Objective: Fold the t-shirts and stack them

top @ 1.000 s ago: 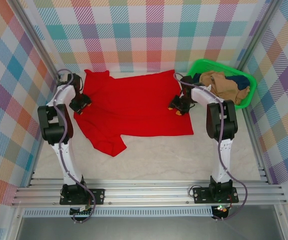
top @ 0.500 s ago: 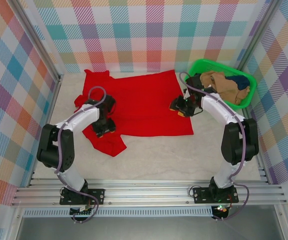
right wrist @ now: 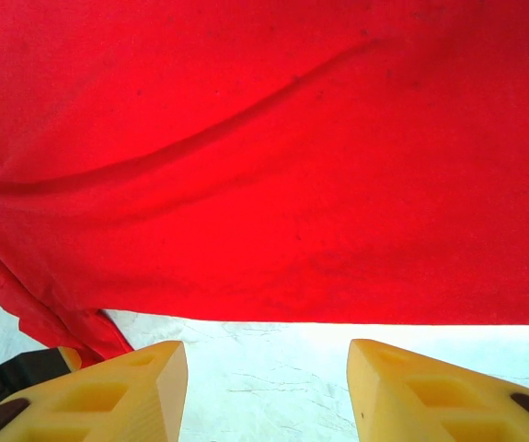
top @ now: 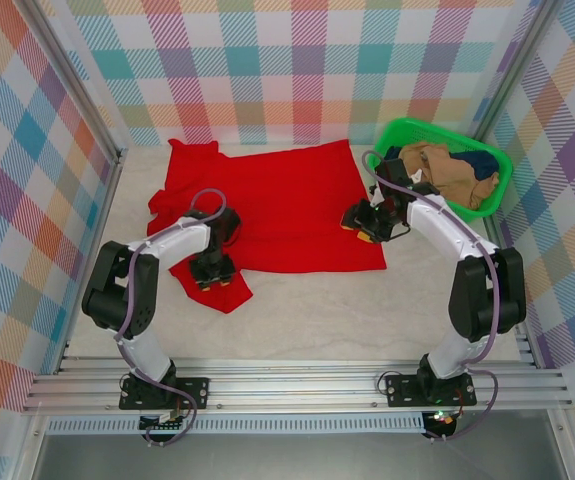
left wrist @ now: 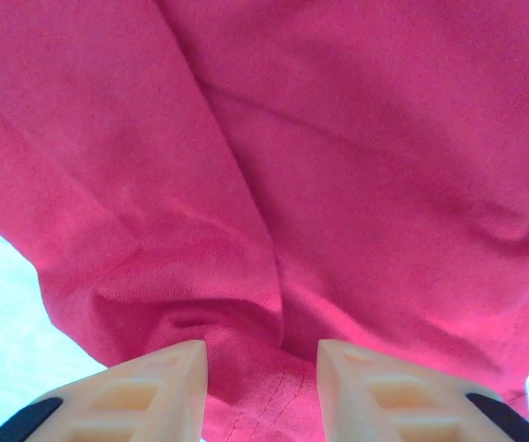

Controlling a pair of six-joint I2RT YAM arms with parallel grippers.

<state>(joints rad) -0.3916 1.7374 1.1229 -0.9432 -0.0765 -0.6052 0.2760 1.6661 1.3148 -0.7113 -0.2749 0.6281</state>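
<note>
A bright red t-shirt (top: 277, 210) lies spread flat on the table, back side up, its sleeve (top: 212, 290) folded toward the near left. My left gripper (top: 212, 270) is down on that sleeve. In the left wrist view its cream fingers (left wrist: 154, 387) stand apart, and the left gripper (left wrist: 262, 359) has a bunched sleeve hem (left wrist: 264, 396) between them, unpinched. My right gripper (top: 365, 224) hovers at the shirt's right edge. In the right wrist view the right gripper (right wrist: 266, 359) is open over bare table, just off the red hem (right wrist: 338, 295). A tan t-shirt (top: 439, 172) and a navy one (top: 481, 160) lie crumpled in the basket.
The green plastic basket (top: 415, 128) stands at the back right, close behind my right arm. Checked walls close in the table on three sides. Pale marble tabletop (top: 367, 310) lies bare in front of the shirt, with the aluminium rail along the near edge.
My left gripper has swung from the shirt's far left edge down to the near left sleeve, and its jaws have narrowed. My right gripper shifted slightly right and nearer along the right hem.
</note>
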